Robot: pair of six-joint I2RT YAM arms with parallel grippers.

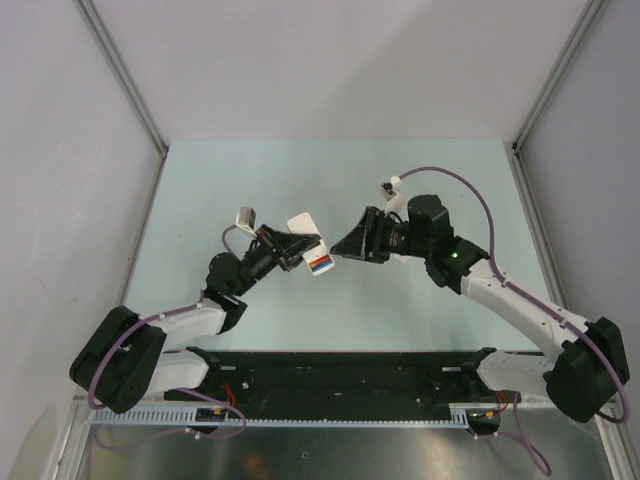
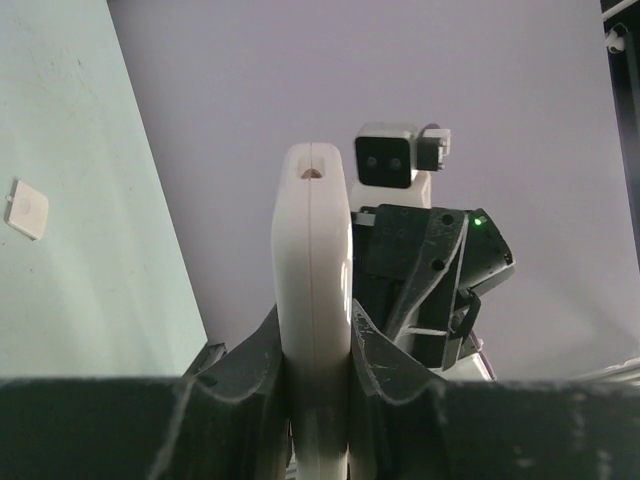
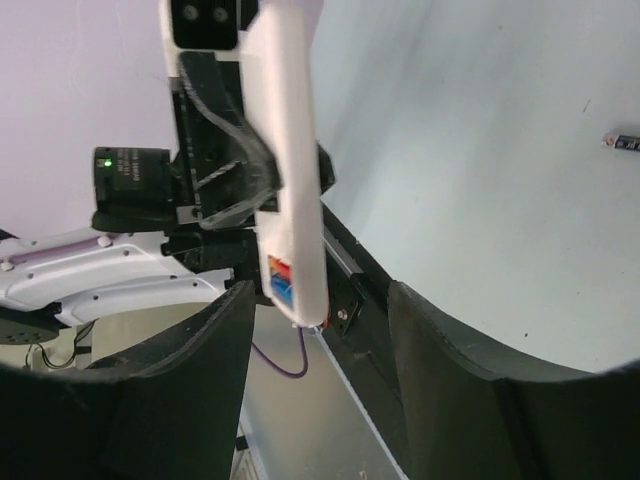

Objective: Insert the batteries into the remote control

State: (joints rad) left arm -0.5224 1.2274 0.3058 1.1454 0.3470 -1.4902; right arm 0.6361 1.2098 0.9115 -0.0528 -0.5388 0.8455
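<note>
Our left gripper [image 2: 315, 335] is clamped on the front and back faces of the remote control [image 3: 290, 150], holding it tilted and clear of the table between the 2 arms. Our right gripper [image 3: 318, 340] faces it with fingers spread wide and nothing in them. Red and blue show at the remote's lower end, which we take for 2 batteries [image 3: 281, 281] seated there, though we cannot tell how firmly. The worry is that pinch: it bears on smooth, broad faces, so a push from our right side landing off line could twist the remote or slide it out. A jolt could also shake loose whatever sits in the bay. 1 loose battery [image 3: 622, 141] lies well apart on the pale green table [image 1: 250, 180], where a small white square piece [image 2: 27, 208] also lies flat. Plain pale grey walls [image 1: 330, 70] close in 3 sides, with metal posts [image 1: 124, 75] at the back corners.
</note>
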